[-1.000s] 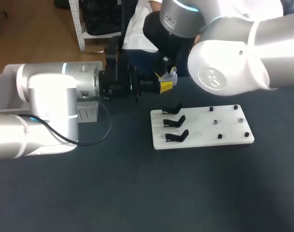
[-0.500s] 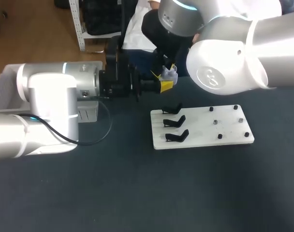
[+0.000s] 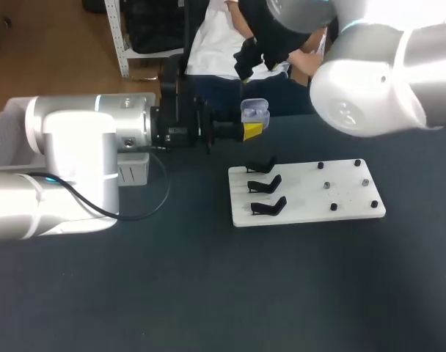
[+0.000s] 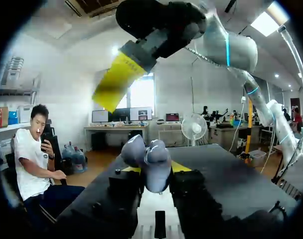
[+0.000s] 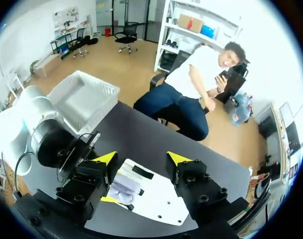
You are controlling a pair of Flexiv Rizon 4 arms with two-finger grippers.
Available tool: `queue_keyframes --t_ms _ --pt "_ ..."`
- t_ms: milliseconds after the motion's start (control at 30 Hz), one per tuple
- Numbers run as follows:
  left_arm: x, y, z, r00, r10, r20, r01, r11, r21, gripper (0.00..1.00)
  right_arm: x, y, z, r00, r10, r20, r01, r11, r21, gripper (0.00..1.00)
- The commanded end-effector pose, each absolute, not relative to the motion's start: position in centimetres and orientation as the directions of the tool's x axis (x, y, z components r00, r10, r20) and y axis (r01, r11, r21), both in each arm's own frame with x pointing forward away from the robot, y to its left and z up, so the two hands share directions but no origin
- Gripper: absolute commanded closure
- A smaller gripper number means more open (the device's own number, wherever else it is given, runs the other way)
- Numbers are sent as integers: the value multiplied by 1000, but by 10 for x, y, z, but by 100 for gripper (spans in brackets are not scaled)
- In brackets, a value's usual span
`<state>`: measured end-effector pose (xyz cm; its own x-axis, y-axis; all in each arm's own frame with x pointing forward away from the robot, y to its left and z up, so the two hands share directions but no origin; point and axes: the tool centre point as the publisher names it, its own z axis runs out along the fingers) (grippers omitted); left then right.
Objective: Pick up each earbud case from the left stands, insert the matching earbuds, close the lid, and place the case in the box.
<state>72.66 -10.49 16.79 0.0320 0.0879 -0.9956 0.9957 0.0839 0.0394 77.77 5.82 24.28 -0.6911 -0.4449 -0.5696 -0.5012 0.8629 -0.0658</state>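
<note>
The small case (image 3: 254, 111), rounded, glossy and pale lilac, is clamped between the fingers of the left gripper (image 4: 154, 175) above the table's far side. Its lid is swung open; what lies inside cannot be told. A white box (image 5: 86, 102) with ribbed walls is seen at the far left. Since a second ago the right gripper (image 5: 142, 159) has been lifted off the case, and its fingers are spread with nothing held. Three black stands (image 3: 267, 183) are set on a flat white board (image 3: 304, 202).

The right tool (image 5: 141, 158) is hovering well above the earbud case (image 3: 254, 111), leaving open air between; black stands (image 3: 265, 184) are lining one end of the white board (image 3: 304, 199) nearby.
</note>
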Motion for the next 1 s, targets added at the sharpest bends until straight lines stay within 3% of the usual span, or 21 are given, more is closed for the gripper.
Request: queue_keyframes --t_ms 33,267,700,833,1000 --pt "725 -105 167 36 84 -996 995 91 43 100 795 58 221 -711 -394 -582 -455 889 -47 38" --pt "725 -105 167 36 84 -996 995 91 43 100 788 45 203 -747 -386 -541 -434 900 -42 49" --pt "725 -105 167 36 84 -996 995 91 43 100 752 39 206 -747 -385 -542 -439 898 -32 33" --pt "725 -105 167 36 84 -996 995 91 43 100 748 39 206 -747 -381 -544 -442 897 -22 33" --pt "725 -105 167 36 84 -996 995 91 43 100 749 24 230 -723 -281 -631 -374 927 17 19"
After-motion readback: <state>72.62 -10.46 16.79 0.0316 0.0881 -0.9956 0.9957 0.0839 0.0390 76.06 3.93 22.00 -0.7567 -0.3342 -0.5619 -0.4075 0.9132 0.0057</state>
